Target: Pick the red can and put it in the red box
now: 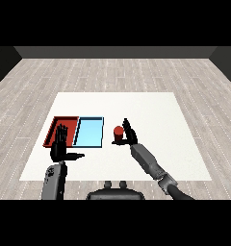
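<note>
While you look down across the white table [151, 110], the red can [118, 134] stands upright on it, just to the right of the light blue tray [89, 132] and outside both trays. It is a small, plain red cylinder with a slightly brighter top; no label, brand or writing can be made out on it.

Your right hand [129, 134] is at the can's right side, its black fingers reaching up past the can's top and the thumb towards its near side. The hand looks cupped against the can, but you cannot tell from this view whether the fingers are actually closed round it. The grey right forearm [147, 161] runs back from the hand to the lower right.

Your left hand [60, 142] is held upright in front of the red tray [55, 129], fingers straight and together, thumb sticking out to the right, holding nothing. It hides part of the red tray's near edge.

Both trays lie side by side and touching on the left part of the table, red on the left, light blue on the right. Neither shows any writing.
</note>
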